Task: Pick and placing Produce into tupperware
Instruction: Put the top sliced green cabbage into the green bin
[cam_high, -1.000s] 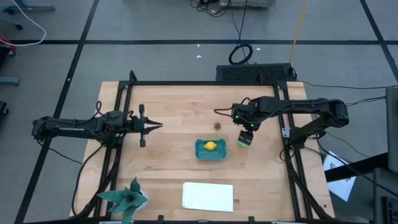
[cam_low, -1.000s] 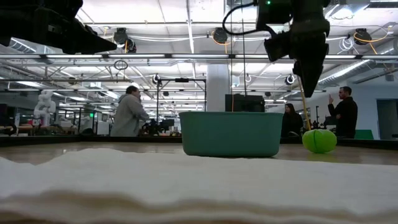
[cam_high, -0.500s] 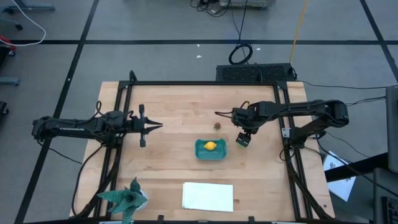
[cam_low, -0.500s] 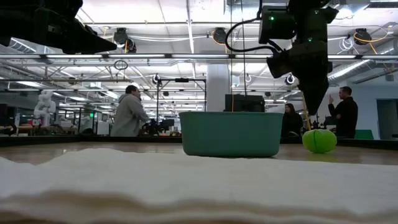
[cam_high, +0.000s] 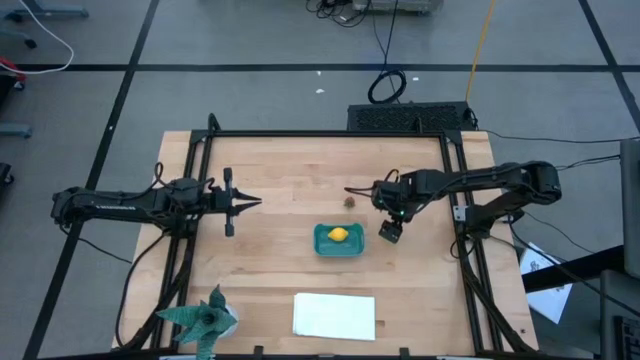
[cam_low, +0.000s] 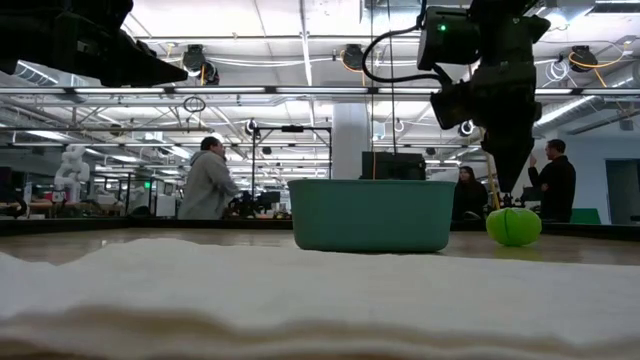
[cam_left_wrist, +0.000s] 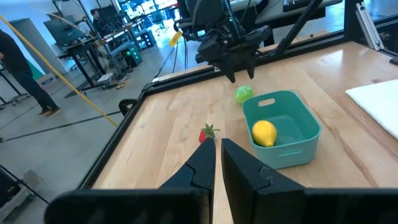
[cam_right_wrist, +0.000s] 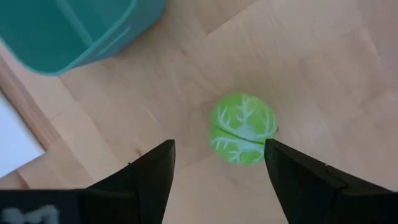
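The wooden tabletop (cam_high: 270, 170) carries the teal tupperware (cam_high: 339, 240) at its middle, the yellow lemon (cam_high: 339, 236) lying inside. The right hand (cam_right_wrist: 214, 168) hangs released, fingers spread, above the green round piece (cam_right_wrist: 242, 129) just beside the tub. The left hand (cam_high: 252, 201) waits clenched, well apart. The small red piece (cam_left_wrist: 206, 133) lies near the tub

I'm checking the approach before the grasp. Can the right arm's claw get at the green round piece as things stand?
Probably yes. The right claw hangs open right above the green round piece, which sits alone on bare wood beside the teal tub. Nothing lies between them.
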